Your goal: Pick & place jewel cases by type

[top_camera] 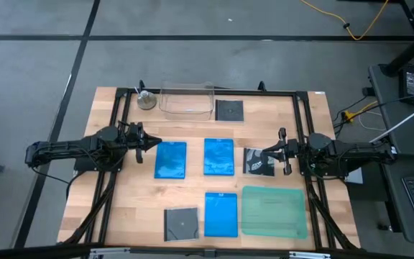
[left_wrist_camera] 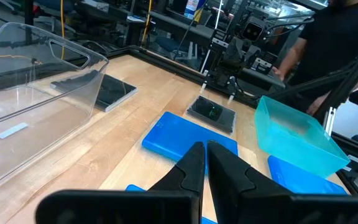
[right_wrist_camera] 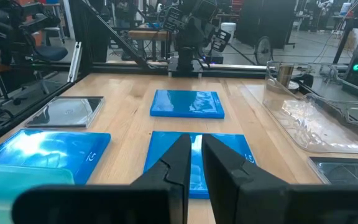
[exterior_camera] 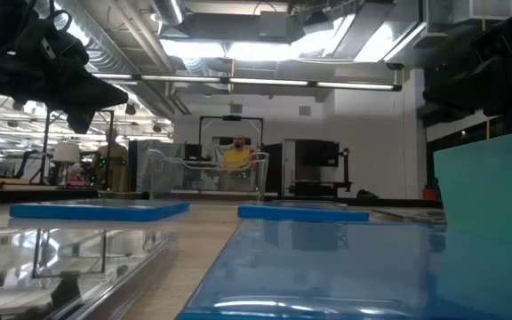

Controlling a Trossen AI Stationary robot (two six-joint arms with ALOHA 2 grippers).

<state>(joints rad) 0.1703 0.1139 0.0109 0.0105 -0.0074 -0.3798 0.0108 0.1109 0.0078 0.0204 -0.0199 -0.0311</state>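
Three blue jewel cases lie flat on the wooden table: two side by side at mid-table (top_camera: 170, 159) (top_camera: 218, 156) and one near the front edge (top_camera: 221, 214). A dark square case (top_camera: 229, 110) lies at the far side and a grey one (top_camera: 182, 224) near the front. The patterned one (top_camera: 259, 161) lies just under my right gripper's tips. My left gripper (top_camera: 154, 142) (left_wrist_camera: 205, 144) hovers shut and level at the left blue case's far left corner. My right gripper (top_camera: 264, 153) (right_wrist_camera: 196, 138) hovers level, its fingers a narrow gap apart with nothing between them.
A clear plastic tub (top_camera: 186, 101) stands at the far edge, with a small metal object (top_camera: 146, 100) to its left. A green translucent tray (top_camera: 274, 211) lies at the front right. A black frame (top_camera: 304, 93) runs around the table. A person in yellow (exterior_camera: 236, 156) shows beyond the table.
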